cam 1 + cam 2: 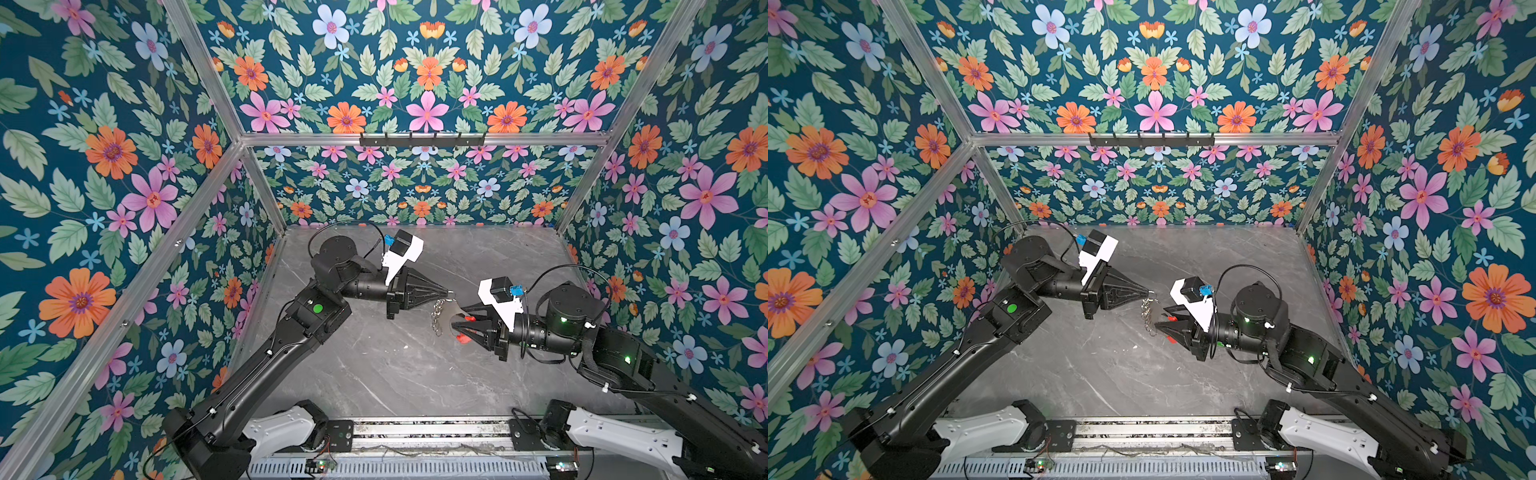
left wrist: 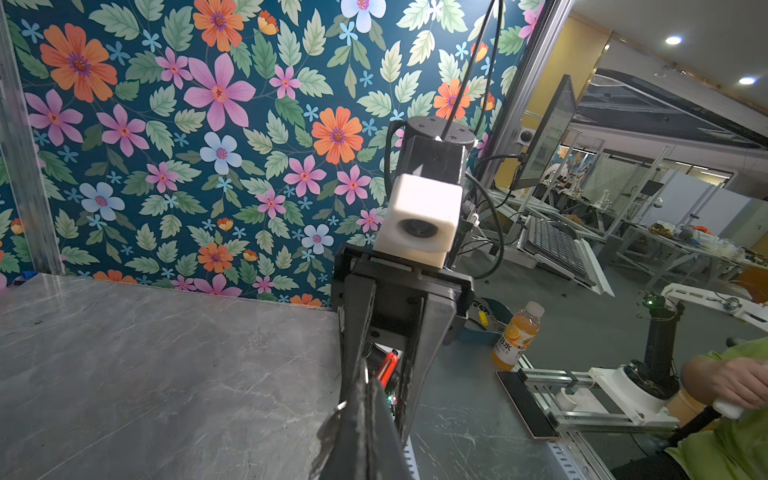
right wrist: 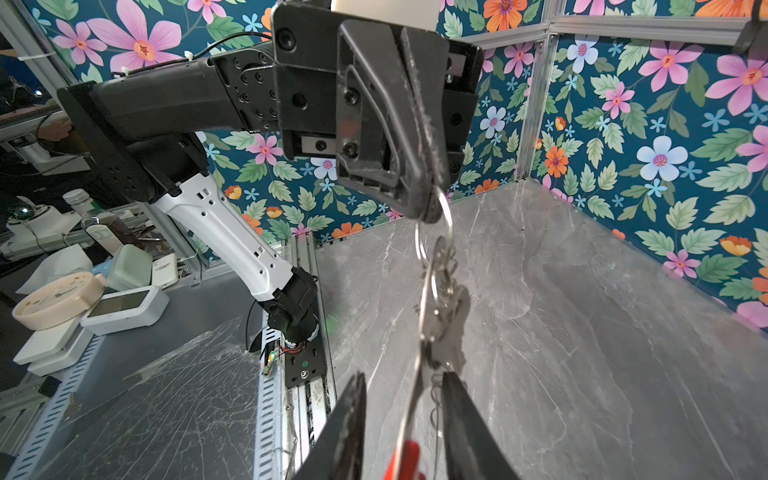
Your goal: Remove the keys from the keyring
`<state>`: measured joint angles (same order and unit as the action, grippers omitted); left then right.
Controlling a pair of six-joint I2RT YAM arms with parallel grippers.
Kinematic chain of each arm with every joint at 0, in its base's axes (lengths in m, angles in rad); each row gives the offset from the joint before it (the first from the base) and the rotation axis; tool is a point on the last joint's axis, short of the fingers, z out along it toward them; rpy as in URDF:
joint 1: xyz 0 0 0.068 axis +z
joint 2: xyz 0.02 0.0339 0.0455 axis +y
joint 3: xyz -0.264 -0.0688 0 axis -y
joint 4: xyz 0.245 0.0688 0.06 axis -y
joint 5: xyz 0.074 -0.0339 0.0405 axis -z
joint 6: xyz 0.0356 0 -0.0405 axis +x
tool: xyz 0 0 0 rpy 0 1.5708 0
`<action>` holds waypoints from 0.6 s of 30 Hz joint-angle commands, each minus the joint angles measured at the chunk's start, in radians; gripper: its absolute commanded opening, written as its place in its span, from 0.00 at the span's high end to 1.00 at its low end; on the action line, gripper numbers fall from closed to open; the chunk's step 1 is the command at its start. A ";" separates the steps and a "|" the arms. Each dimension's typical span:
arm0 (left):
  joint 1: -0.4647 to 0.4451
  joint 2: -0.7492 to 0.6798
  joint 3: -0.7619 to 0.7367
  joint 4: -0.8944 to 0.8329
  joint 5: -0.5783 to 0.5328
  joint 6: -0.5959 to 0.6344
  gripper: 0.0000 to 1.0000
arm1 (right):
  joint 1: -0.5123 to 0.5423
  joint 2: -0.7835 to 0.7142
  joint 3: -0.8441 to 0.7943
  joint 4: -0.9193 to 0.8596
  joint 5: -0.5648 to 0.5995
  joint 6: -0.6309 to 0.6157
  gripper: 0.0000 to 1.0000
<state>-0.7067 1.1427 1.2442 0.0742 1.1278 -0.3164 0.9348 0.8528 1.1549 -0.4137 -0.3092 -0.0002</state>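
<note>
Left end effector [image 3: 428, 208]: clamped shut on the top loop of a chain of silver rings [image 3: 441, 266], held up in the air. Key [image 3: 451, 328]: small, grey, hanging low on that chain. Keyring plate [image 1: 456, 308]: grey with a red strip, beside the key, its edge lying between the jaws of the right end effector [image 3: 404, 376]; those jaws stand apart, with a gap on either side. Bench [image 3: 582, 332]: grey, marble-patterned, below. Walls [image 3: 665, 124]: floral paper.
</note>
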 commanded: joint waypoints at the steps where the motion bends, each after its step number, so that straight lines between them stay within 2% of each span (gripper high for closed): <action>1: 0.001 0.000 0.009 0.027 0.030 -0.003 1.00 | 0.000 -0.006 0.009 0.001 0.012 -0.015 0.68; 4: 0.001 -0.001 0.011 0.026 0.040 -0.001 1.00 | 0.000 -0.034 0.006 0.004 0.033 -0.018 0.65; 11: 0.001 -0.002 0.013 0.010 0.053 0.012 1.00 | 0.001 -0.111 -0.013 0.054 0.113 -0.018 0.64; 15: 0.001 -0.008 0.011 0.015 0.064 0.012 1.00 | 0.000 -0.085 0.011 0.019 0.188 -0.035 0.71; 18: 0.001 -0.009 0.001 0.050 0.084 -0.014 1.00 | 0.001 -0.047 0.022 0.013 0.183 -0.036 0.71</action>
<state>-0.7067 1.1381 1.2491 0.0757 1.1805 -0.3130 0.9348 0.7856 1.1664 -0.4114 -0.1589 -0.0269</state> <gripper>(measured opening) 0.051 0.292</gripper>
